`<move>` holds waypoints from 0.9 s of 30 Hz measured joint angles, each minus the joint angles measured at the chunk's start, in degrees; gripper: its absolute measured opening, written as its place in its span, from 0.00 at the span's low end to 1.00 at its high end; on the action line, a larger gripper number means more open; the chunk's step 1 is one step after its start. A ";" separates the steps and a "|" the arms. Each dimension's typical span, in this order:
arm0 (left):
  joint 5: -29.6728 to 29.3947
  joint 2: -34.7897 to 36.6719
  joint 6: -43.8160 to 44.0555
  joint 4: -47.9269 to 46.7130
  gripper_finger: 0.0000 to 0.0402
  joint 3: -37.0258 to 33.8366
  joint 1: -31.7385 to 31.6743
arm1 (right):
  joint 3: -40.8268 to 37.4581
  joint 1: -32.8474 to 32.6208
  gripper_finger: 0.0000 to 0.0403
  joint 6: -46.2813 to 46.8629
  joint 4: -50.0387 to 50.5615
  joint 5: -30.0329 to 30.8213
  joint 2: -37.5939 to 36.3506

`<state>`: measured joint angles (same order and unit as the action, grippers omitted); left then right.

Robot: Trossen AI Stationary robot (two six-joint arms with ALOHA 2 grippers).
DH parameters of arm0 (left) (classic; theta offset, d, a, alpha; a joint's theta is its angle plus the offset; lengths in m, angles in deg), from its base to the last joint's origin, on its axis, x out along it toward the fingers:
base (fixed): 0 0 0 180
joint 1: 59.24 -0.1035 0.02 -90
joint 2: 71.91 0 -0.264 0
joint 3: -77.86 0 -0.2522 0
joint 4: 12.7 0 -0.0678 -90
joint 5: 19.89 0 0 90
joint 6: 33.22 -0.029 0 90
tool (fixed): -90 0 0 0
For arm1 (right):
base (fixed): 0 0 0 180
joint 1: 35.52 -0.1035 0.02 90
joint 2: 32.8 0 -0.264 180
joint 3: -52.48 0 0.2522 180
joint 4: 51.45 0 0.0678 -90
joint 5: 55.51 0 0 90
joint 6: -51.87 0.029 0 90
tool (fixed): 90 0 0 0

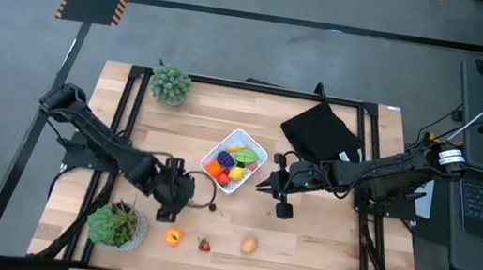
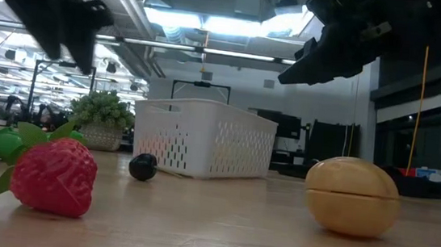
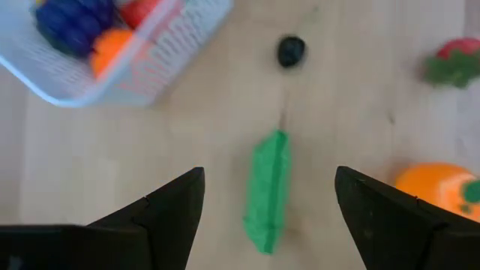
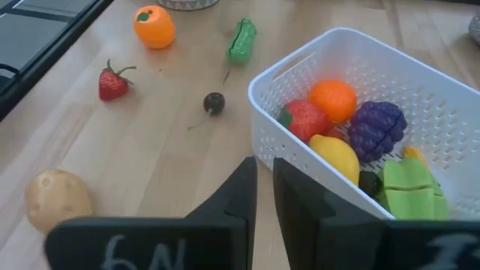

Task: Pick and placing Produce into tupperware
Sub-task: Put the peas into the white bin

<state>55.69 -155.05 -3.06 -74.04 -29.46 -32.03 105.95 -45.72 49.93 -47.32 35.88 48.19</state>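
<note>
The left hand (image 3: 270, 206) hangs spread wide over a green pea pod (image 3: 268, 191) at lower centre of the table (image 1: 320, 250). The right hand (image 4: 264, 195), fingers nearly together and empty, sits right of the white tupperware (image 1: 257, 147) mid-frame, which holds several produce pieces. A strawberry (image 1: 204, 244), orange (image 1: 172, 235) and potato (image 1: 249, 245) lie along the lower edge.

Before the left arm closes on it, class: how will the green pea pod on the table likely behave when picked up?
The pea pod looks long and flat, so it probably won't roll. It lies between the open fingers of the left end effector, so a grip across its narrow width seems likely. It looks like small moulded plastic, so probably light, stiff and perhaps a little slippery.
</note>
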 joint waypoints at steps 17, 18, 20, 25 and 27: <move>0.14 -2.75 10.26 2.01 0.72 0.30 7.80 | 0.00 -0.94 0.12 -1.11 0.02 -0.04 0.00; 0.16 -2.75 10.42 2.43 0.72 0.30 7.84 | 0.00 -0.94 0.12 -1.11 0.02 -0.04 0.00; 0.16 -2.75 10.94 2.47 0.72 0.30 7.87 | 0.00 -0.94 0.12 -1.11 0.02 -0.04 0.00; 0.14 -2.75 13.57 2.47 0.72 0.30 7.86 | 0.00 -0.94 0.12 -1.13 0.02 -0.04 0.00; -0.44 -2.75 13.00 2.39 0.72 0.30 7.86 | 0.00 -0.94 0.12 -1.12 0.02 -0.04 0.00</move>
<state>55.25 -157.80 9.94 -71.65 -29.16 -24.17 105.95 -46.66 48.81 -47.30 35.83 48.19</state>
